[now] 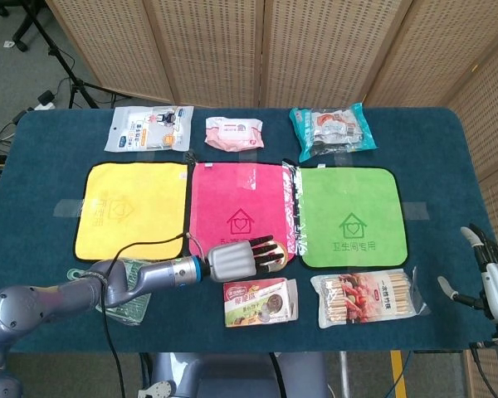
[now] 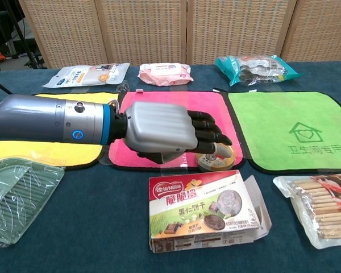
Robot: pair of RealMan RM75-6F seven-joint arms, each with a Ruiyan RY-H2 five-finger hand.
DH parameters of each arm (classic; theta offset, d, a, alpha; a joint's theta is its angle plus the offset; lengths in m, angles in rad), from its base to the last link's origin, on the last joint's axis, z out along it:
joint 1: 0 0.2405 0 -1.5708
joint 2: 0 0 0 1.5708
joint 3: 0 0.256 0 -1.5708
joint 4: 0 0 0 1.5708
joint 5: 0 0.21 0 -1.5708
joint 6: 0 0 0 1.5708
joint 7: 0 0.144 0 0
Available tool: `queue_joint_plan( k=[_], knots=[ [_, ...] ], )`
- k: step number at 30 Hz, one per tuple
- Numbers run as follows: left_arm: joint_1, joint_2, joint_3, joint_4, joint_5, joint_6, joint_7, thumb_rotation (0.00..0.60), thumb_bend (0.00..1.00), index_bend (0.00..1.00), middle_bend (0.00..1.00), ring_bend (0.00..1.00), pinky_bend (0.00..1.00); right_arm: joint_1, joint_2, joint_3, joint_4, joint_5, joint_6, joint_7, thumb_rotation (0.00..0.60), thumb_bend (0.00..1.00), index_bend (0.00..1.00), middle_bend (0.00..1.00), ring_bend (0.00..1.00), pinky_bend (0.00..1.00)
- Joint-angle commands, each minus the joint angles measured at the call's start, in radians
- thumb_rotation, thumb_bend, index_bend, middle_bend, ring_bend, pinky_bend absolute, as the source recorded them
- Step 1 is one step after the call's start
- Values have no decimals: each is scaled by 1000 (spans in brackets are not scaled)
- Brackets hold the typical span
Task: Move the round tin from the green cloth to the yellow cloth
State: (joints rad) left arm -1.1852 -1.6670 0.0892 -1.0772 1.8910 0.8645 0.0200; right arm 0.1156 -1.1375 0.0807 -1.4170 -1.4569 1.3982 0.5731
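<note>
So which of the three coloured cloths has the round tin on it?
The pink middle cloth: the small round metal tin sits at its front edge; the others are bare.

I see the biscuit box lying just in front of the round tin, crowding that side. My left hand covers the tin from above. The yellow cloth lies bare.
</note>
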Motion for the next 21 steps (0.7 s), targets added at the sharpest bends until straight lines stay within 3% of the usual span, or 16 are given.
queue_joint_plan(
  k=[1,21],
  knots=[
    [-2,-4,5,3,-1,-1,1,600,1000,0,0,0,0,-1,0,1,0,0,0,1,600,337,11,0,0,23],
    [-3,-29,16,30,-56,-62,52,600,1000,0,0,0,0,-4,3,5,-6,-8,2,6,600,337,11,0,0,23]
  ],
)
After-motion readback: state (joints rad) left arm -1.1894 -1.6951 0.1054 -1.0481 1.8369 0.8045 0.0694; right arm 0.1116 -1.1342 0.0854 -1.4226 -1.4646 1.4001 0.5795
